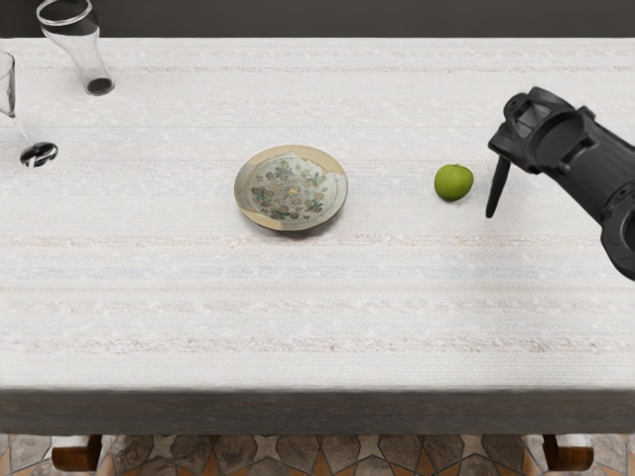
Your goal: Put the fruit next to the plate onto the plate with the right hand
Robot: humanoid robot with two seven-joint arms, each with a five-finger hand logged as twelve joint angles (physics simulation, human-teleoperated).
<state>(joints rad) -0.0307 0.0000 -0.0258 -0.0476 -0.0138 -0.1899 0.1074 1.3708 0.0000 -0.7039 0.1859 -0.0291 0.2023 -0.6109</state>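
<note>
I get a bright, even picture. Soft light from above washes the pale bench [317,327] almost flat, and the weave of its cloth comes through slightly smeared. Shadows are faint and short: a thin dark rim sits under the plate [291,187] on its near side, and a small soft patch lies under the green fruit [453,182]. The right hand [518,144] renders as a near-black mass with only dull grey highlights along its edges. The glasses [77,45] at the top left look stretched and tilted toward the corner. The bench's front edge falls into grey shade, and the floor [317,453] below is dim.
</note>
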